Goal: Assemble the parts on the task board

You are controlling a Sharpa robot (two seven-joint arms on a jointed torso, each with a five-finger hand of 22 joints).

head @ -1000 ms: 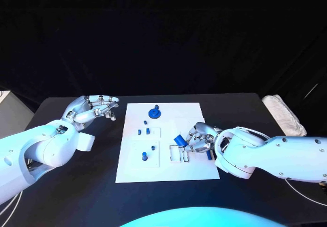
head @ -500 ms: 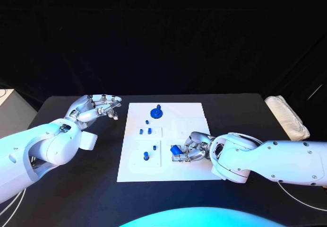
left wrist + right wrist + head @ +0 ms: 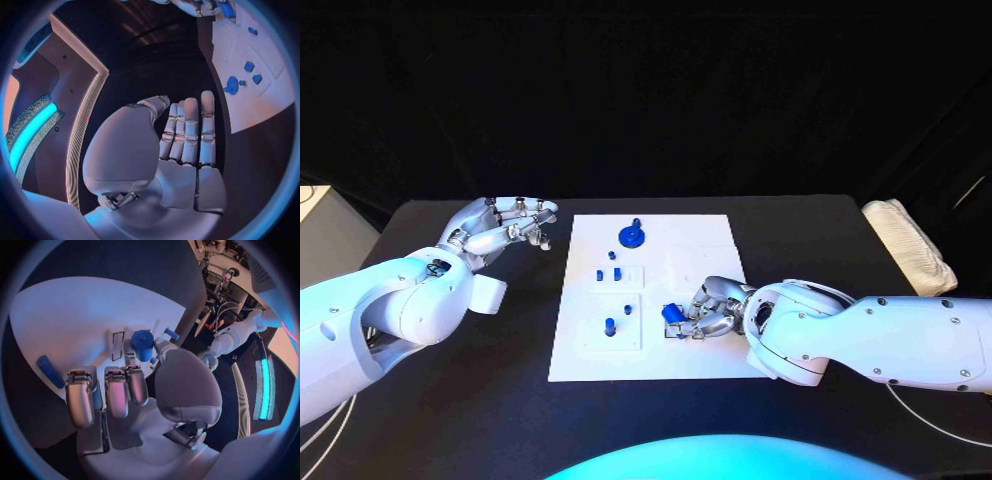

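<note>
Over the task board (image 3: 653, 360), near its right edge, the right hand (image 3: 711, 312) pinched a blue part (image 3: 674, 314) above the white surface. Left of the board, the left hand (image 3: 502, 228) hovered over the table (image 3: 473, 410), fingers apart and holding nothing.

1. the left arm (image 3: 387, 310) comes in over the table's left side, its forearm angled toward the far edge.
2. the left hand (image 3: 502, 226) hovers off the table's surface near the far-left part of the table, holding nothing; in the left wrist view its fingers (image 3: 190, 132) lie straight and side by side, thumb apart.
3. the right arm (image 3: 877, 335) reaches in from the table's right edge toward its middle.
4. the right hand (image 3: 708, 312) is low over the middle of the table, palm down, with its thumb and a finger pinching a small blue part (image 3: 142, 342); the other fingers (image 3: 103, 392) are curled down beside it.
</note>
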